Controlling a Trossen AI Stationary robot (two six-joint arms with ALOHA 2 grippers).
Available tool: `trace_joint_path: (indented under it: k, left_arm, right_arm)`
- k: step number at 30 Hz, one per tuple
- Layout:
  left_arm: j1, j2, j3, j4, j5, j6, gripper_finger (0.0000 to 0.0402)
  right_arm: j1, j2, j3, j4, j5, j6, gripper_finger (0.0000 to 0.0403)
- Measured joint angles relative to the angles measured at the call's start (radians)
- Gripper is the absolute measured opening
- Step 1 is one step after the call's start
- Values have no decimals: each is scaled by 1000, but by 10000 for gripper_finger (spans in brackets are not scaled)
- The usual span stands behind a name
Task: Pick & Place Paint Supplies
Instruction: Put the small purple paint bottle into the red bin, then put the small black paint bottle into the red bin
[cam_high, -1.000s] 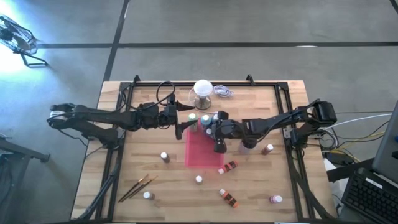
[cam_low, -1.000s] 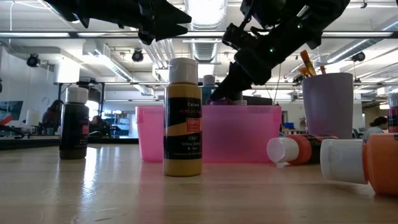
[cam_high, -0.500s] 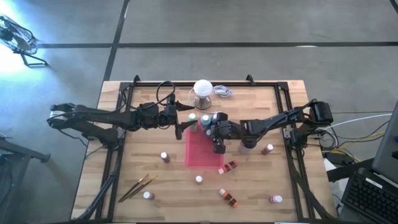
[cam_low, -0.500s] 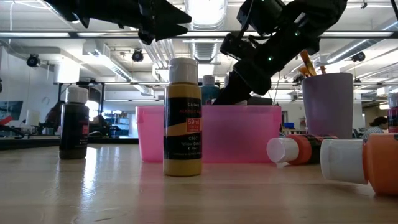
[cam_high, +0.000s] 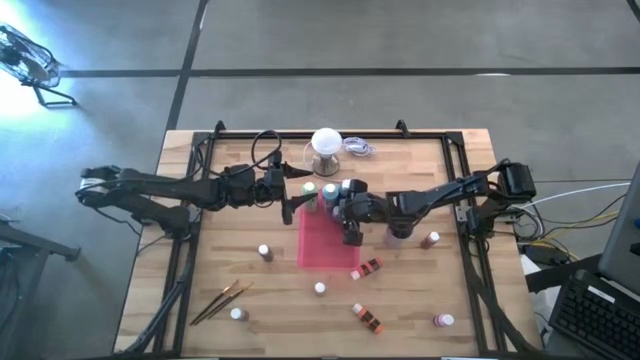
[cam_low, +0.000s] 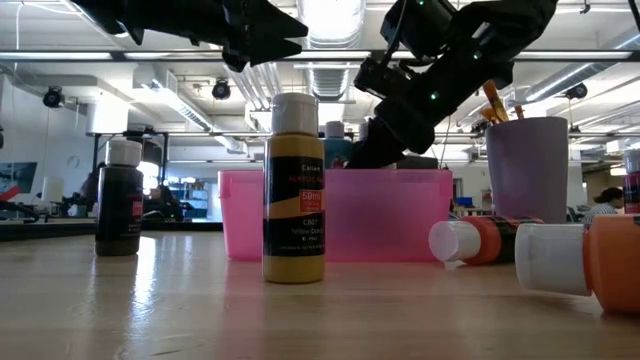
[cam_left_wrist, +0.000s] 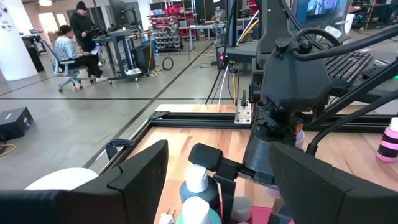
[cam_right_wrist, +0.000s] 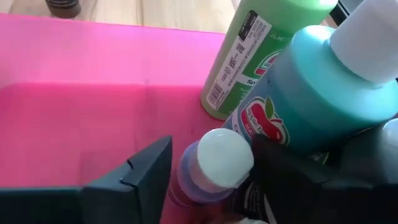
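The desk (cam_high: 420, 300) is showing pale wood in jointed strips with a soft sheen. The pink tray (cam_right_wrist: 74, 106) is looking like smooth, glossy plastic. The teal bottle (cam_right_wrist: 311, 93) and green bottle (cam_right_wrist: 249, 56) are gleaming as plastic, wearing paper labels. The purple bottle's cap (cam_right_wrist: 225, 157) is appearing smooth and white.

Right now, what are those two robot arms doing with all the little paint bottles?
They are tidying paints into the pink tray. The right gripper is down inside the tray with its fingers apart around a small purple bottle, next to a green bottle and a big teal bottle. The left gripper waits open at the tray's far corner. More bottles and two brushes lie on the table.
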Motion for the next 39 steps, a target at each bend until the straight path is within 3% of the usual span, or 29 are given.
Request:
trace_joint_path:
  k: [6, 13, 22, 30, 36, 39]
  left_arm:
    - [0, 0, 0, 0, 0, 0, 282]
    - [0, 0, 0, -2, 0, 0, 282]
    - [0, 0, 0, -21, 3, -18, 282]
    - [-10, -8, 0, -30, 13, -61, 282]
    - [-138, -77, 9, -111, 44, -84, 282]
    - [-257, -106, 43, -283, -116, -69, 282]
  right_arm:
    - [0, -38, 7, -1, -2, -2, 245]
    - [10, -131, 8, -23, -1, -14, 253]
    - [28, -252, 8, -63, 0, -36, 215]
    - [29, -263, 8, -93, 0, -30, 179]
    - [31, -252, 7, -106, -2, -20, 152]
    - [31, -252, 7, -132, 9, -9, 138]
